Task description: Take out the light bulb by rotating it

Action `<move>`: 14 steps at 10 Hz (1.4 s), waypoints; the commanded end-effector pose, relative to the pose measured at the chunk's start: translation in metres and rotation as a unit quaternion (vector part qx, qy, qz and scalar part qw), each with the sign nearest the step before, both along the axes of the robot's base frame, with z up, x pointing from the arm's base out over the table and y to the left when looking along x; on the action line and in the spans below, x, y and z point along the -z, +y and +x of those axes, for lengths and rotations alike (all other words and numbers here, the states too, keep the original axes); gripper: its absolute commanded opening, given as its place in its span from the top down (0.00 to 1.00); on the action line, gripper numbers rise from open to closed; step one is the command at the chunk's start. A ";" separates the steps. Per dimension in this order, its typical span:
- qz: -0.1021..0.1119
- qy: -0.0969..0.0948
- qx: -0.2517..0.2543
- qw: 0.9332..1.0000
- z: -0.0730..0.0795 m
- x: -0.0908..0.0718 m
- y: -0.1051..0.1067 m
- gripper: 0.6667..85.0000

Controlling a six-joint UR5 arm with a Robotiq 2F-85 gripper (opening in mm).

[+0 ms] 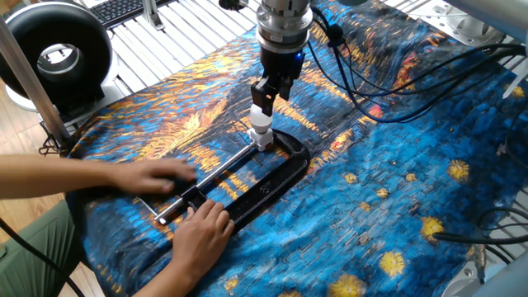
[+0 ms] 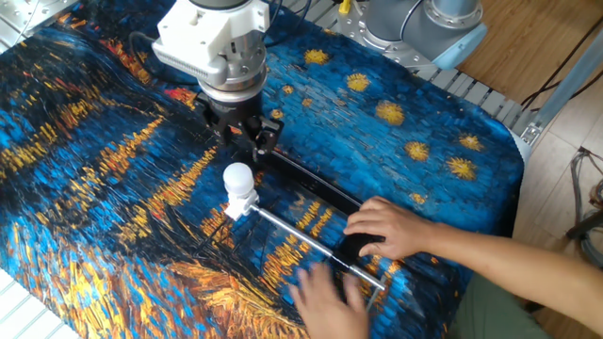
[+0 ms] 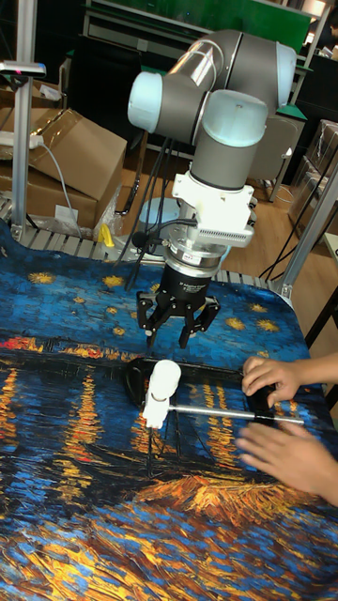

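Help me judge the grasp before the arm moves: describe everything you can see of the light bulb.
The light bulb is a small white frosted globe on a white neck, standing upright in a small white socket held at the end of a black clamp on the blue and orange cloth. Its screw base is hidden. Nothing touches the globe: the gripper hangs open above and just behind it, and both of the person's hands are down by the clamp's handle.

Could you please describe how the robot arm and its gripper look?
The grey tubular robot arm has pale blue joint caps and a white wrist block. Its black two-finger gripper hangs under a silver ring. Black cables run along the wrist.
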State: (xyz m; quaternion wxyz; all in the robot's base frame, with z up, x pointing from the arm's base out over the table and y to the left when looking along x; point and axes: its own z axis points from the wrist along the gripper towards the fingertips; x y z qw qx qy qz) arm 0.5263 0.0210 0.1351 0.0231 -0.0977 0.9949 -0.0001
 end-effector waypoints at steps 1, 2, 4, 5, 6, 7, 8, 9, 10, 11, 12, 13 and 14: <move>0.005 -0.006 0.003 1.000 0.003 -0.002 0.002 0.34; 0.005 -0.003 0.003 1.000 0.001 -0.001 0.002 0.34; 0.012 0.013 0.002 1.000 0.019 -0.003 0.022 0.34; 0.016 0.016 0.004 1.000 0.025 -0.001 0.030 0.34; 0.013 0.017 0.001 1.000 0.029 0.001 0.032 0.34; 0.010 0.017 -0.002 1.000 0.029 0.002 0.030 0.35; 0.005 0.016 -0.005 1.000 0.027 0.000 0.023 0.35; 0.002 0.017 -0.009 1.000 0.024 0.000 0.018 0.35; 0.000 0.016 -0.014 1.000 0.024 0.002 0.015 0.35; 0.000 0.016 -0.018 1.000 0.024 0.006 0.013 0.36; 0.000 0.015 -0.021 1.000 0.024 0.013 0.011 0.36; 0.000 0.009 -0.023 1.000 0.027 0.021 0.008 0.36; 0.006 0.006 -0.025 1.000 0.025 0.027 0.009 0.36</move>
